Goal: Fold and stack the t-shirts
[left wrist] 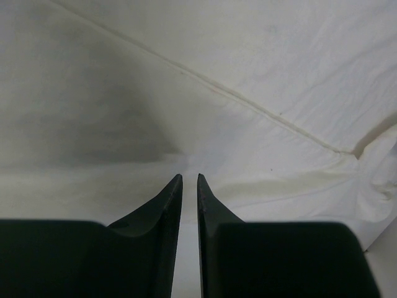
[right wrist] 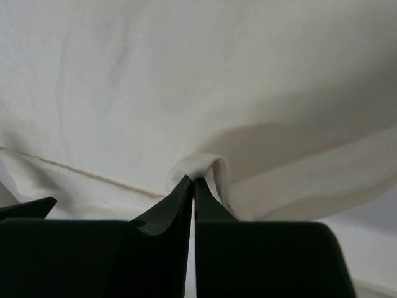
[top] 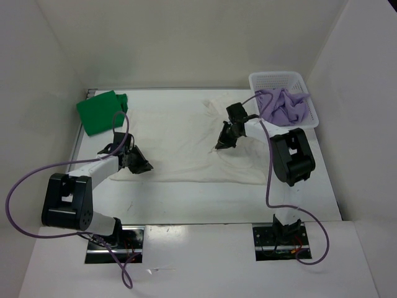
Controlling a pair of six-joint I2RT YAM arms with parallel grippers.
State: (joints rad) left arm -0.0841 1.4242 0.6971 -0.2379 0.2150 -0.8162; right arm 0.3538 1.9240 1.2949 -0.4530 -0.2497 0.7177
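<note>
- Top external view gives us the cream-white t-shirt (top: 180, 133) spread across the middle of the table (top: 205, 202), rumpled, with its near edge running almost straight between the two arms.
- Its right part lies under the right arm, so we cannot trace the outline there. Its near-left corner shows just nearer than the left gripper (top: 140, 165).
- At that shirt's right side, the right gripper (top: 222, 144) is down on the cloth. In the right wrist view its fingertips nearly meet, and a small raised fold of the white cloth is pinched at them.
- Seen from the left wrist, the left gripper's jaws stand a narrow slit apart, flat against the same shirt, with white showing in the slit. We cannot tell whether any cloth is caught there.
- A seam (left wrist: 236, 96) crosses that view on a slant. The shirt fills most of both wrist views, but some of its edge shows near the bottom corners.
- Farther out, the green t-shirt (top: 99, 113) lies folded at the table's far-left corner, well apart from the left gripper.
- The lavender t-shirt (top: 286, 107) sits bunched inside the white mesh basket (top: 273, 79) at the far right. The basket walls hide its lower folds, and a purple cable (top: 268, 180) crosses in front of it.
</note>
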